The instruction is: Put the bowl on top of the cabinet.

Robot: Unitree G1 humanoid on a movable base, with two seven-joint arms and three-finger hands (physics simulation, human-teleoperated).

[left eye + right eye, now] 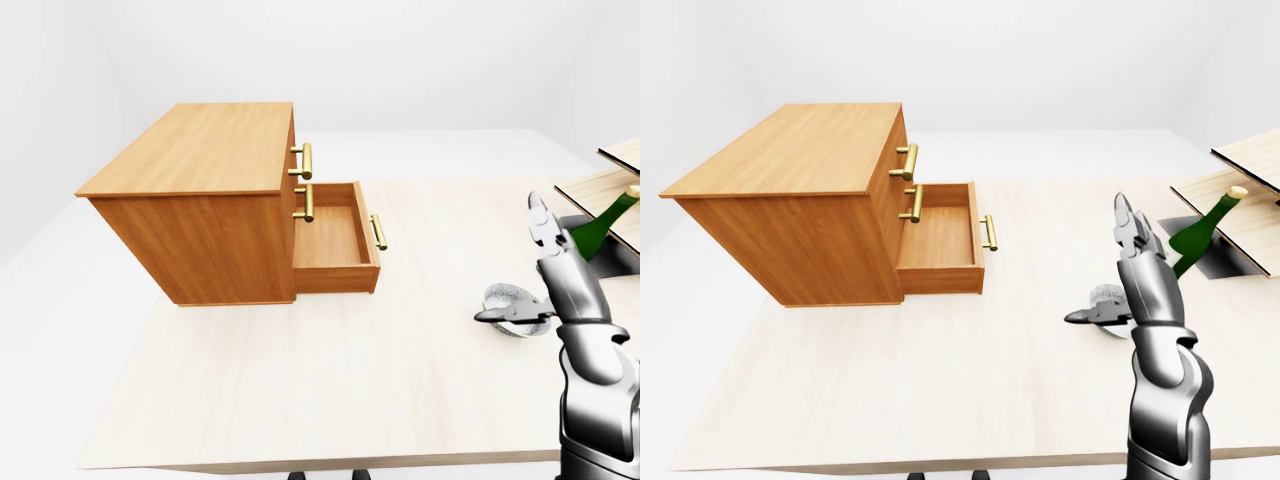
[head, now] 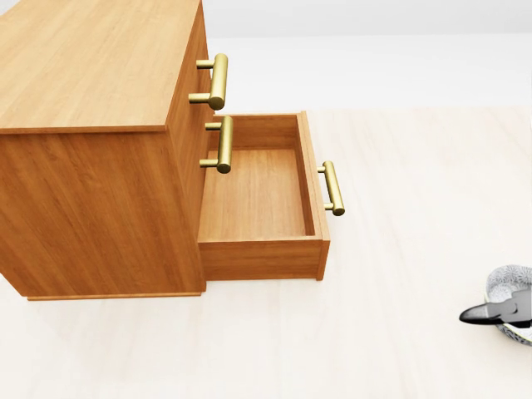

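The pale bench (image 1: 330, 400) carries everything, its right end cut off by the edge of both eye views. The wooden cabinet (image 1: 200, 200) stands toward the left, its flat top bare; in the head view its left side runs out of frame. Its lowest drawer (image 2: 262, 199) is pulled out, showing only a bare wooden floor, with two shut drawers' brass handles (image 2: 218, 81) above it. The right hand (image 1: 1118, 270) rises from the lower right, one finger pointing up and another reaching left over the bowl, fingers spread apart and closed on nothing. A green bottle (image 1: 1200, 232) leans in a dark recess at far right, partly hidden behind the hand, beside slanted wooden boards (image 1: 1250, 160) cut by the frame. The bowl (image 1: 510, 305), small and grey-white, sits on the bench well right of the cabinet, largely masked by the hand. The left hand is out of sight.
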